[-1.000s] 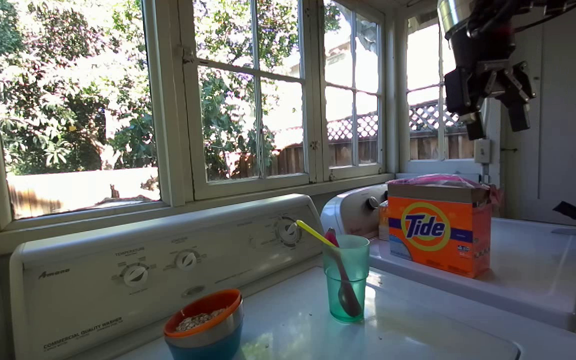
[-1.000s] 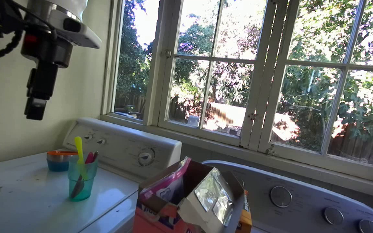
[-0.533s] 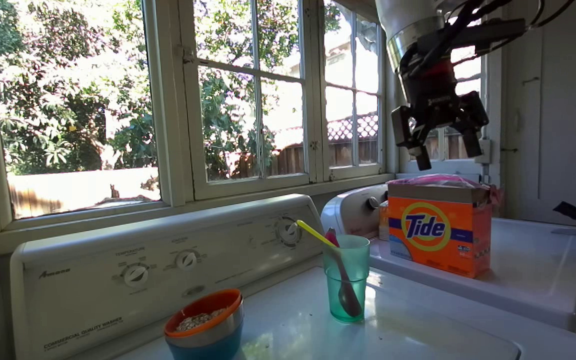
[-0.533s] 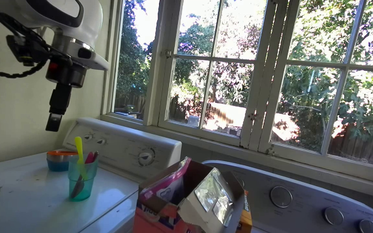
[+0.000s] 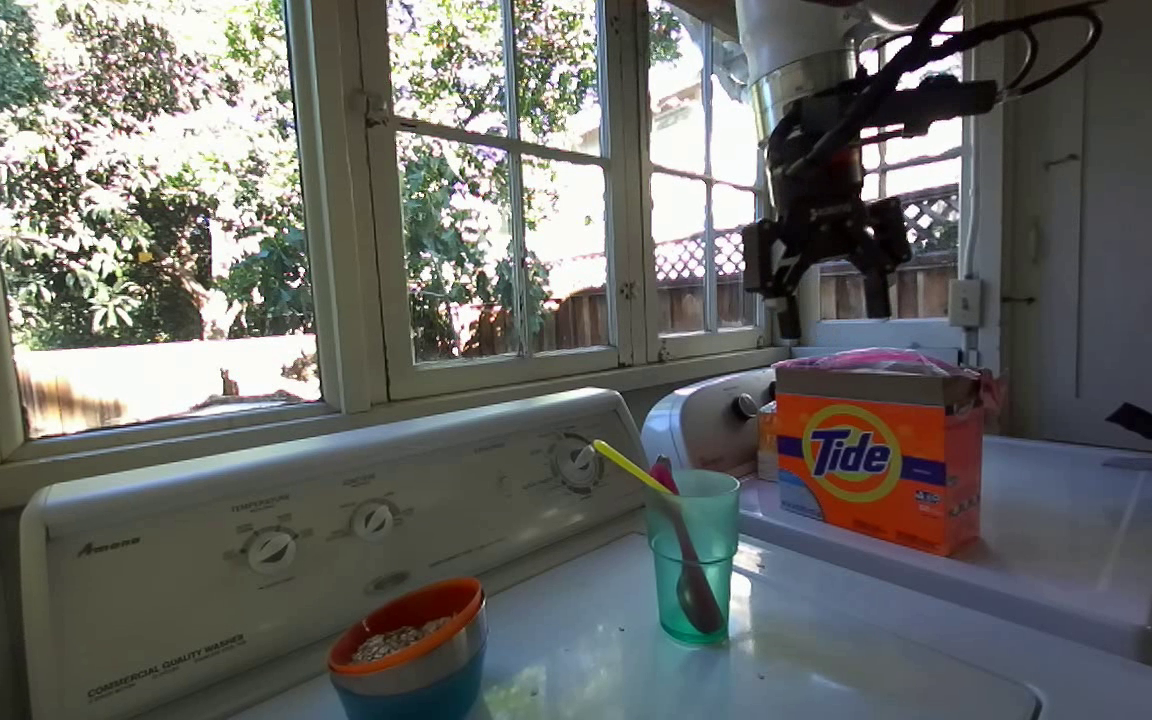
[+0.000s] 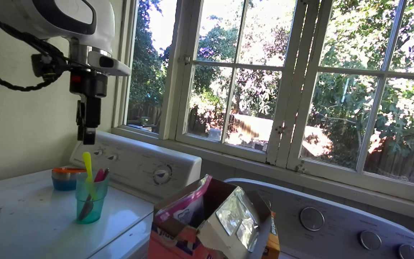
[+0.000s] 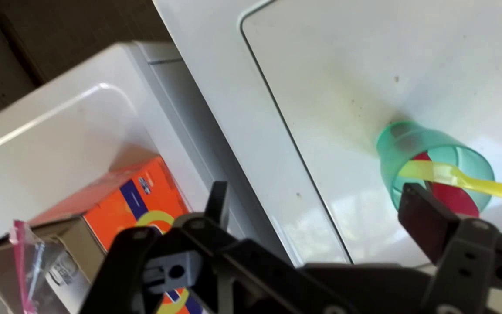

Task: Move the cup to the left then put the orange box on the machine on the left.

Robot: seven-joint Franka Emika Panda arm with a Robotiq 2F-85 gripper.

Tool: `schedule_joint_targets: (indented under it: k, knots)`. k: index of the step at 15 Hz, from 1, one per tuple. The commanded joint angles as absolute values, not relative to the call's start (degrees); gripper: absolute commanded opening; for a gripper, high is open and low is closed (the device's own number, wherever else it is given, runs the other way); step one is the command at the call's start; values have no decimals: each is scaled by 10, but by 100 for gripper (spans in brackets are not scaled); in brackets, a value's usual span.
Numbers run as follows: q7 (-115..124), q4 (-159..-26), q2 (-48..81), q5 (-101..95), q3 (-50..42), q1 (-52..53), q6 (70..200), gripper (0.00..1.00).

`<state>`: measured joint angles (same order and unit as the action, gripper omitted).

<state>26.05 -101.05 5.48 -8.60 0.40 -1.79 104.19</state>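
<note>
The translucent green cup (image 5: 666,570) stands upright on the white left machine (image 5: 836,625), with a yellow utensil and dark red ones in it. It also shows in an exterior view (image 6: 98,210) and in the wrist view (image 7: 388,148). The orange Tide box (image 5: 871,505) stands open-topped on the right machine (image 5: 1046,560); it also shows in the wrist view (image 7: 159,198). My black gripper (image 5: 833,315) is open and empty, high above both machines. In the wrist view, the gripper (image 7: 314,196) spans the gap between the machines; its right finger overlaps the cup's rim.
A bowl-like stack with an orange rim and blue base (image 5: 416,685) holds flakes on the left machine. A smaller orange box (image 6: 272,241) stands behind the Tide box. Control panels (image 5: 186,570) and windows line the back. A narrow gap (image 7: 251,205) separates the machines.
My gripper has swung in from the upper right, moving left and down, then further left, in an exterior view. It stays open. The cup and box have not moved.
</note>
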Motion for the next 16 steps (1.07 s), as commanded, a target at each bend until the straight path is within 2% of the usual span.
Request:
schedule_joint_targets:
  k: [1,6,16]
  knots:
    - [200,-986,98,-61,1,-10,1130,100]
    - [81,-979,150,-14,5,-11,1193,100]
    - [48,-942,231,-7,10,5,1158,100]
